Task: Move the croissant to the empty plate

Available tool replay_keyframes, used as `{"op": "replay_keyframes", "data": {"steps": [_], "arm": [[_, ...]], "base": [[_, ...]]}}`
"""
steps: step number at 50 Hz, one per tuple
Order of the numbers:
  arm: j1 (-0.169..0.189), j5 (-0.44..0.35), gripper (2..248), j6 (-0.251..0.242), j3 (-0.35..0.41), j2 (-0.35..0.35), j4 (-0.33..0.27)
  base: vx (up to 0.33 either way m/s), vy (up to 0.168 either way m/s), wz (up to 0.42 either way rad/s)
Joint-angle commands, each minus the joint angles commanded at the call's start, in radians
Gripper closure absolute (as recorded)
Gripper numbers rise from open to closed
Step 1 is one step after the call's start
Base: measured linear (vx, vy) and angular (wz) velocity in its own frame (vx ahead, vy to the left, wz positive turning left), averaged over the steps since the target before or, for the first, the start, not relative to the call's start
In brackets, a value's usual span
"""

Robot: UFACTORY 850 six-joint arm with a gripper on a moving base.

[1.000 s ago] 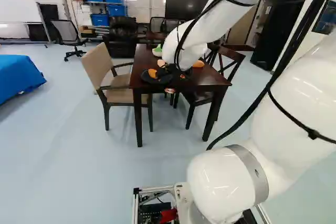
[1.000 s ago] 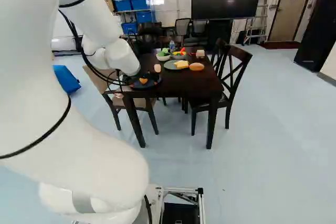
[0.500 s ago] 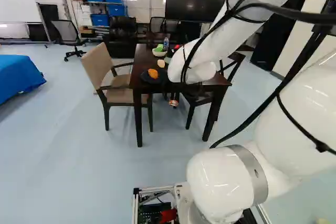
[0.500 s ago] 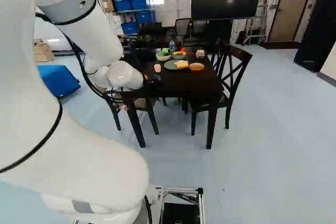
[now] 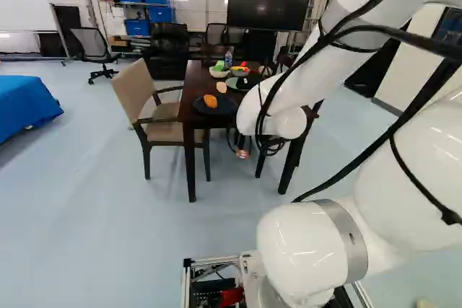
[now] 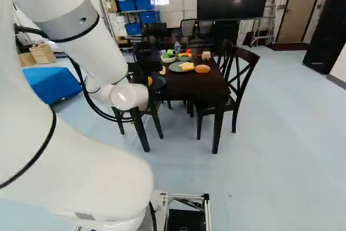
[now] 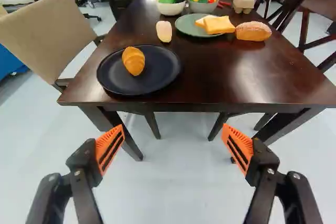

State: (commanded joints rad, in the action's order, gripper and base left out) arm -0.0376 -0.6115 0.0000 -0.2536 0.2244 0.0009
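Okay, so looking at a gripper (image 5: 243, 150) opened up wide, with orange pads (image 7: 111, 148) well apart. Pointed at the dark table (image 7: 226, 106), just short of its near edge. As for the croissant (image 7: 134, 60), up ahead of the gripper and off to its left, sitting on the dark plate (image 7: 165, 77), around the middle. Just past that plate, a pale oval piece of food (image 7: 164, 31). Farther out, pretty much straight ahead of the gripper, a green plate (image 7: 184, 26) with yellow slices (image 7: 219, 25) on it, plus a bread roll (image 7: 253, 31) beside it, ahead and to the right. Beyond those, a white bowl (image 7: 170, 8) with green food in it, right next to a gray bowl (image 7: 203, 7) of colorful bits. Also got a tan chair (image 7: 50, 30) by the table, over on the gripper's left.
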Motion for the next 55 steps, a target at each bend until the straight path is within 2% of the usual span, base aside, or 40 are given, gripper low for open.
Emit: {"op": "replay_keyframes", "data": {"steps": [31, 55], "arm": [[0.026, -0.184, 3, 0.0, 0.117, 0.039, -0.001], [0.036, -0.251, 3, 0.0, 0.16, 0.053, -0.001]], "base": [[0.0, 0.0, 0.0], [0.0, 0.0, 0.0]]}}
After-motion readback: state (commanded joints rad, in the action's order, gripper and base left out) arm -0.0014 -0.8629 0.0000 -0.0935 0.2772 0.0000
